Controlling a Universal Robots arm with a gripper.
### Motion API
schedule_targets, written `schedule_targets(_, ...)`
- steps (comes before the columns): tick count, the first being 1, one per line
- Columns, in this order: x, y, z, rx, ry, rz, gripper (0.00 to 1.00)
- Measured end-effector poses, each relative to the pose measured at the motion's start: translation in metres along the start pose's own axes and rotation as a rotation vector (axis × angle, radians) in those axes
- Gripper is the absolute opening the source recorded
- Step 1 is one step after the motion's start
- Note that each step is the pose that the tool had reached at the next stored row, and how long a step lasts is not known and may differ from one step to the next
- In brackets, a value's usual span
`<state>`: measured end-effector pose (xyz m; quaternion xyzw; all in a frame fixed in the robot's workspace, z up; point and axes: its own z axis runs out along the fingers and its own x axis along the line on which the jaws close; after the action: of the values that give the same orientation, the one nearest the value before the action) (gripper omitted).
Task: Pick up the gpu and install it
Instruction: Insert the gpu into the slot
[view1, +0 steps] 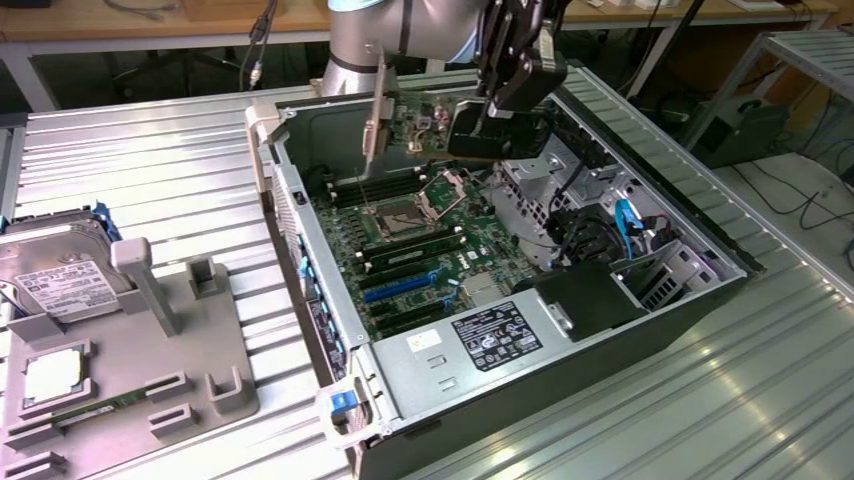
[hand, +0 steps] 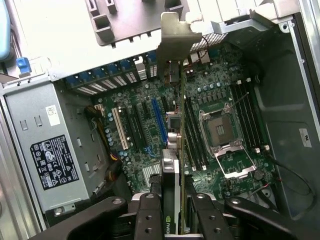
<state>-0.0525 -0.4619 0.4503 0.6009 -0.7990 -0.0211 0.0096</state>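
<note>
— While the hand (hand: 175, 210) grips it, where is the gpu (view1: 424, 122)?

— In the air over the open computer case (view1: 284, 200), near the case's back wall, at about rim height and clear of the motherboard (view1: 434, 262). It is not yet seated in any slot.

— How far is the hand closed?

— Its fingers (hand: 149, 220) are drawn in close, one on each face of the card. They pinch the end away from the bracket (view1: 378, 115).

— And the card itself?

— Thin and flat, held on edge. One face is black, and the board's edge shows green. The long silver bracket hangs at the end toward the case's back wall. In the wrist view the card runs edge-on across the motherboard.

— What lies in the case?

— The motherboard covers its floor. It has an open processor socket (view1: 398, 222), dark memory slots (view1: 414, 252) beside that, and a blue slot (view1: 400, 288) and a white slot (hand: 121, 129) among the expansion slots. A grey power supply (view1: 487, 335) with a black label fills the end away from the card. Blue and black cables (view1: 621, 220) crowd the side toward the exterior view's right.

— Anything outside it?

— At the exterior view's left a grey holder (view1: 187, 340) stands on the ribbed metal worktop (view1: 147, 160). It carries a silver hard drive (view1: 54, 275) with a white label, a square processor chip (view1: 54, 375) and a narrow green memory stick (view1: 94, 408), each in its own place.
</note>
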Motion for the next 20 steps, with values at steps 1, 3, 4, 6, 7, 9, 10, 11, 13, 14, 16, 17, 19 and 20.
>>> schedule_targets(1,-0.0001,-0.0002,0.0004,0.0012,-0.0003,-0.001,0.27)
schedule_targets(3,-0.0002,-0.0008,0.0014,0.0043,-0.0012,-0.004,0.27)
schedule_targets(4,-0.0004,-0.0016,0.0022,0.0066,-0.0016,-0.010,0.27)
schedule_targets(6,-0.0005,-0.0024,0.0028,0.0068,-0.0014,-0.024,0.27)
schedule_targets(7,-0.0006,-0.0027,0.0030,0.0068,-0.0009,-0.035,0.27)
schedule_targets(9,-0.0008,-0.0032,0.0031,0.0064,0.0003,-0.060,0.27)
schedule_targets(10,-0.0009,-0.0034,0.0033,0.0063,0.0009,-0.074,0.27)
schedule_targets(11,-0.0009,-0.0037,0.0034,0.0062,0.0013,-0.084,0.27)
schedule_targets(13,-0.0012,-0.0047,0.0044,0.0069,0.0019,-0.104,0.27)
schedule_targets(14,-0.0013,-0.0049,0.0050,0.0081,0.0018,-0.109,0.27)
schedule_targets(16,-0.0015,-0.0054,0.0062,0.0124,0.0012,-0.115,0.27)
schedule_targets(17,-0.0015,-0.0060,0.0075,0.0175,0.0002,-0.122,0.27)
schedule_targets(19,-0.0016,-0.0065,0.0085,0.0229,-0.0008,-0.129,0.27)
schedule_targets(20,-0.0017,-0.0066,0.0091,0.0258,-0.0013,-0.132,0.27)
